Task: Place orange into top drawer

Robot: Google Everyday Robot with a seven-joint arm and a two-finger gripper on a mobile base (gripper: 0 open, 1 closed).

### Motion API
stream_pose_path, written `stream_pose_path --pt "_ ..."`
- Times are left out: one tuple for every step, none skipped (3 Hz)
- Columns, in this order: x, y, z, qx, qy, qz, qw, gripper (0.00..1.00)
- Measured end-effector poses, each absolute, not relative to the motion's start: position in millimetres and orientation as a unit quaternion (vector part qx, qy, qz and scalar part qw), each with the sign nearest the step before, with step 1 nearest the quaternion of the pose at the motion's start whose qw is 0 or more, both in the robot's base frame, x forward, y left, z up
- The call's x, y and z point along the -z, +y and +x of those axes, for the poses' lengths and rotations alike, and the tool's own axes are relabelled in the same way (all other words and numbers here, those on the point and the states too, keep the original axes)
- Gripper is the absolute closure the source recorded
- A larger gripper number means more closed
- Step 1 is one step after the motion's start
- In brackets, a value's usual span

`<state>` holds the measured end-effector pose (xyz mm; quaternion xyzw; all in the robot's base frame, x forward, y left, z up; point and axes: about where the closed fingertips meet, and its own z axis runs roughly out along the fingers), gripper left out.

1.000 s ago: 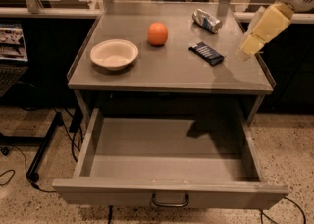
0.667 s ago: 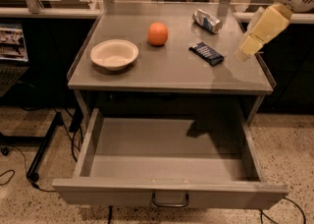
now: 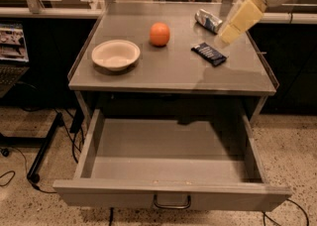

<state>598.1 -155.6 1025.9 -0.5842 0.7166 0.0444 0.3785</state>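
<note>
From my station, the top drawer (image 3: 223,196) stood pulled open at the near side with nothing in it, so that part looked done. The orange (image 3: 160,34) sat on the far middle of the tabletop (image 3: 163,74), right of the bowl (image 3: 115,54), ungrasped. The gripper (image 3: 231,32) hung over the far right, beside the can (image 3: 208,20); I couldn't tell whether it was open or closed. Reaching, grasping and transfer remained, I judged.

One orange (image 3: 159,34), one bowl (image 3: 115,54), one can (image 3: 208,20), one packet (image 3: 209,54), one drawer (image 3: 171,193), one end effector (image 3: 230,33) beside can.
</note>
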Motion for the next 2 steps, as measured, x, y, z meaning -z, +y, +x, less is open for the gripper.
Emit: stream_pose_path --pt "-1023.5 -135.7 631.4 -0.075 0.7 -0.589 0.396 0.0" --pt "-1022.8 -120.3 661.8 -0.093 0.692 -0.586 0.411 0.0"
